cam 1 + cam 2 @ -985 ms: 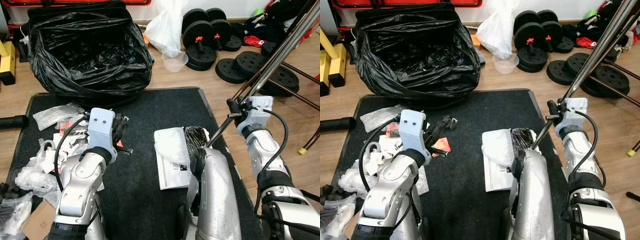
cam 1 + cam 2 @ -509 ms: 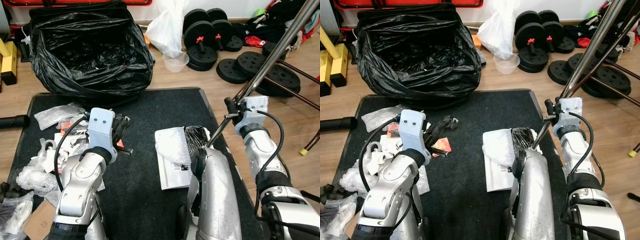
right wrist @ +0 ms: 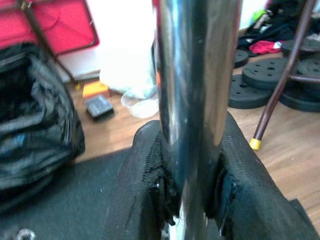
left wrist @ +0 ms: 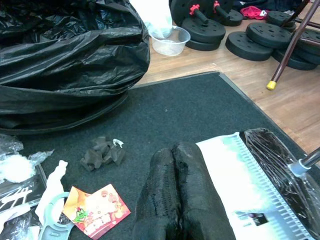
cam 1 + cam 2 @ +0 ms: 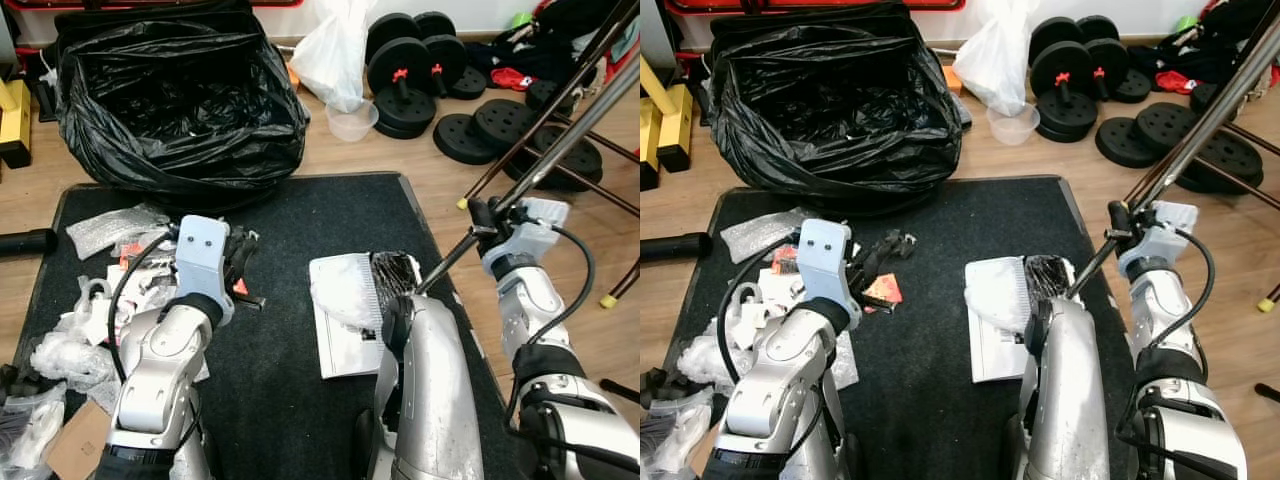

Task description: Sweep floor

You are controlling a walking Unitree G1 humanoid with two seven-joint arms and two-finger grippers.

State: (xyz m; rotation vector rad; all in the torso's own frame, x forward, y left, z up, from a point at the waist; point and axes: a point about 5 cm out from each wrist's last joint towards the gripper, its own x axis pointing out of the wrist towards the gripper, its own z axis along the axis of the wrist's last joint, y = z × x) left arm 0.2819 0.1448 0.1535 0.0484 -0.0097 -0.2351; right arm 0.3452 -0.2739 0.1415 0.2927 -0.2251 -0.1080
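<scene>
My right pincer (image 5: 1118,222), clamped on the long shiny metal broom handle (image 5: 1185,145), has swung away from the black mat (image 5: 940,330), starting a stroke, I judge; left pincer (image 4: 180,165) closed, empty.

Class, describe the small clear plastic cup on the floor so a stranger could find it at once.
Start at the big black trash bag beyond the dark mat. To its right, on the wooden floor, the clear plastic cup sits under a white plastic bag, left of the black weight plates; it alone is see-through.

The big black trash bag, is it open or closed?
Open. The black trash bag gapes wide at its top, its rim spread, its dark inside visible.
</scene>
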